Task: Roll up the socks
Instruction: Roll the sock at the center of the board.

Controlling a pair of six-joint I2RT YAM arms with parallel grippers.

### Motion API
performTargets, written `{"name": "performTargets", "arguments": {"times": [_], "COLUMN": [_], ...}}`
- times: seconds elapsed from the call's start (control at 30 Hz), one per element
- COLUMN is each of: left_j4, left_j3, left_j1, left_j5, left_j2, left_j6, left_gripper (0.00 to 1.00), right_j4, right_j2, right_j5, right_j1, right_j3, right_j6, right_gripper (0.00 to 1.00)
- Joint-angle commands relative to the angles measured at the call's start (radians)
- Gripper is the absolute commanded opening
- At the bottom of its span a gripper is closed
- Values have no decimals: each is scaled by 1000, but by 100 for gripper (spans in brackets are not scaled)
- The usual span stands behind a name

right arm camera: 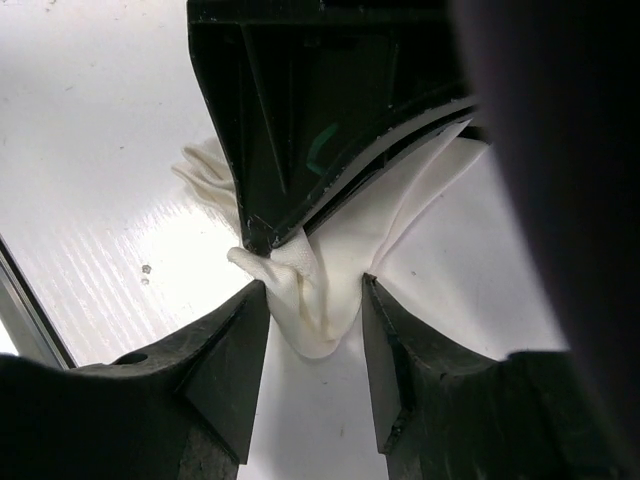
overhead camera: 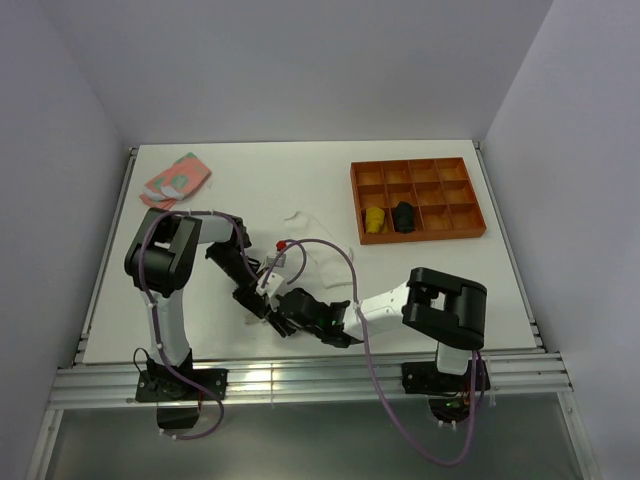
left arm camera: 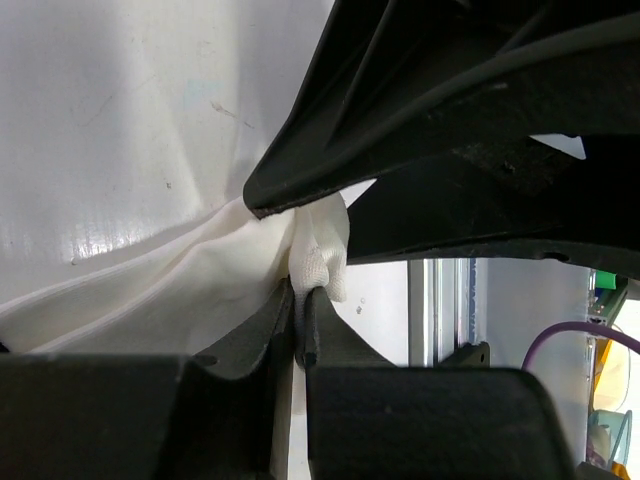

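A thin white sock (left arm camera: 170, 290) lies stretched on the white table, faint in the top view (overhead camera: 316, 252). My left gripper (left arm camera: 300, 297) is shut on one bunched end of it (left arm camera: 322, 262). That same end (right arm camera: 312, 300) hangs between the fingers of my right gripper (right arm camera: 313, 292). Those jaws stand open around the fabric, the left finger (right arm camera: 240, 330) touching it and the right finger (right arm camera: 385, 330) just apart. From above, the two grippers (overhead camera: 262, 298) (overhead camera: 287, 312) meet nose to nose near the table's front middle. The left gripper's black body (right arm camera: 280, 120) fills the upper right wrist view.
A pink and green folded pair (overhead camera: 175, 180) lies at the back left. An orange compartment tray (overhead camera: 420, 198) at the back right holds a yellow bundle (overhead camera: 373, 218) and a black bundle (overhead camera: 403, 216). The table's metal front rail (overhead camera: 300, 378) runs close in front of the grippers.
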Motion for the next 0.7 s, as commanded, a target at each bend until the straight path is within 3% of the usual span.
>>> {"name": "performTargets", "arguments": {"times": [0.0, 0.27, 0.67], "left_j4": [-41, -41, 49], "left_j3": [26, 32, 13], "left_j1": [-2, -4, -5], "left_j5": [12, 12, 32], "left_j2": [7, 3, -58], "left_j6": [49, 41, -62], "left_gripper": [0, 0, 1], "right_j4": [66, 78, 100], "right_j2": [19, 41, 36], "right_j5": [12, -8, 6], "right_j1": [5, 3, -7], "right_j3": [33, 43, -3], "right_j6": [-4, 19, 105], "right_gripper": [48, 40, 9]}}
